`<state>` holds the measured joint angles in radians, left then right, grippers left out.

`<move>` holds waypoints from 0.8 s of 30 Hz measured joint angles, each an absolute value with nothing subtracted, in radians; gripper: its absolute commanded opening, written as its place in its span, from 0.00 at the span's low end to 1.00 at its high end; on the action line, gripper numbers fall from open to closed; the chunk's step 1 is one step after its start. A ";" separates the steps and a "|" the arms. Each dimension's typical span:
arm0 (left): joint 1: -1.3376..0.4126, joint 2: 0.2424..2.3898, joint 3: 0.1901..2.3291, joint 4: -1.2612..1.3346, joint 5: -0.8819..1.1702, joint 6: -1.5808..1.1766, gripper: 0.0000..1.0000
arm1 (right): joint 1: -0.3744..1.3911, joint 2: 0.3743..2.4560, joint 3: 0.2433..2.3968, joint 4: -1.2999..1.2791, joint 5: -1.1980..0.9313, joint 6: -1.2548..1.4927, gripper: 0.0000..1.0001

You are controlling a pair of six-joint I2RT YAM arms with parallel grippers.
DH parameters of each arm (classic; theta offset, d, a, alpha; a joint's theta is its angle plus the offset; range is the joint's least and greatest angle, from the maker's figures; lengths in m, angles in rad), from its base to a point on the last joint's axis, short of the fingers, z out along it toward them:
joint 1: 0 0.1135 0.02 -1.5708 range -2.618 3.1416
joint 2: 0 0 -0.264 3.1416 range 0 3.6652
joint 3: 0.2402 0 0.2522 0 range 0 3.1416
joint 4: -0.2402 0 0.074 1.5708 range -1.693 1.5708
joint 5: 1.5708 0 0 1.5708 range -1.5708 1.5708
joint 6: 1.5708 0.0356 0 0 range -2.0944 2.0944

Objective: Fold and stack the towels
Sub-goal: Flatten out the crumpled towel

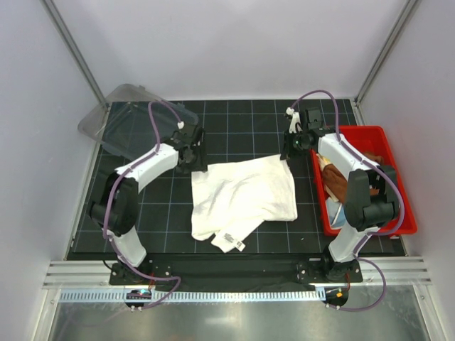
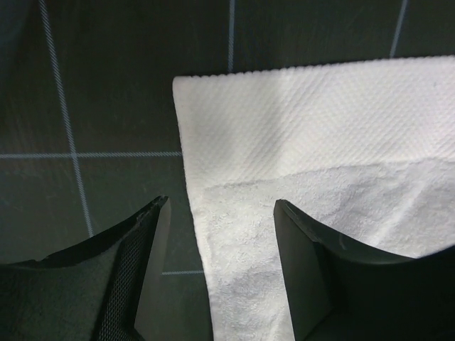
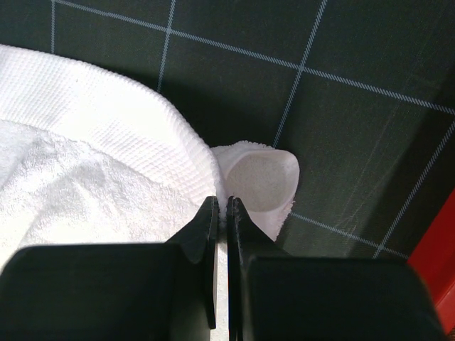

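A large cream-white towel (image 1: 242, 195) lies rumpled and partly folded on the dark grid mat, its label at the near edge. My left gripper (image 1: 190, 160) hangs over the towel's far-left corner. In the left wrist view that gripper (image 2: 220, 213) is open, and the towel's left edge (image 2: 284, 142) lies flat between its fingers (image 2: 153, 241). My right gripper (image 1: 291, 150) is at the far-right corner. The right wrist view shows it (image 3: 222, 202) shut on a pinched fold of the white towel (image 3: 106, 163). A rust-brown towel (image 1: 333, 181) and a light-blue one (image 1: 340, 212) lie in the red bin.
The red bin (image 1: 364, 131) stands on the right side of the mat, under the right arm. A clear plastic lid (image 1: 128, 117) lies at the far-left corner, partly off the mat. White walls enclose the table on three sides.
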<state>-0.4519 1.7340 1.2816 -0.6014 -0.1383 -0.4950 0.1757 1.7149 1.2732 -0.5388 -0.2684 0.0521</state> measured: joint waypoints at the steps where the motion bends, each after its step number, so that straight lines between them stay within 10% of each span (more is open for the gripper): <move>1: -0.462 1.747 1.271 -0.601 -0.139 -0.505 0.63 | 0.176 1.715 1.273 -0.539 -0.268 0.052 0.01; 11: -0.492 1.887 1.246 -0.611 -0.163 -0.596 0.46 | 0.184 1.715 1.273 -0.539 -0.268 0.061 0.01; 17: -0.496 1.914 1.288 -0.618 -0.181 -0.634 0.00 | 0.200 1.699 1.273 -0.539 -0.268 0.087 0.01; 24: -0.626 1.850 1.327 -0.654 -0.213 -0.616 0.00 | 0.210 1.609 1.211 -0.483 -0.227 0.196 0.01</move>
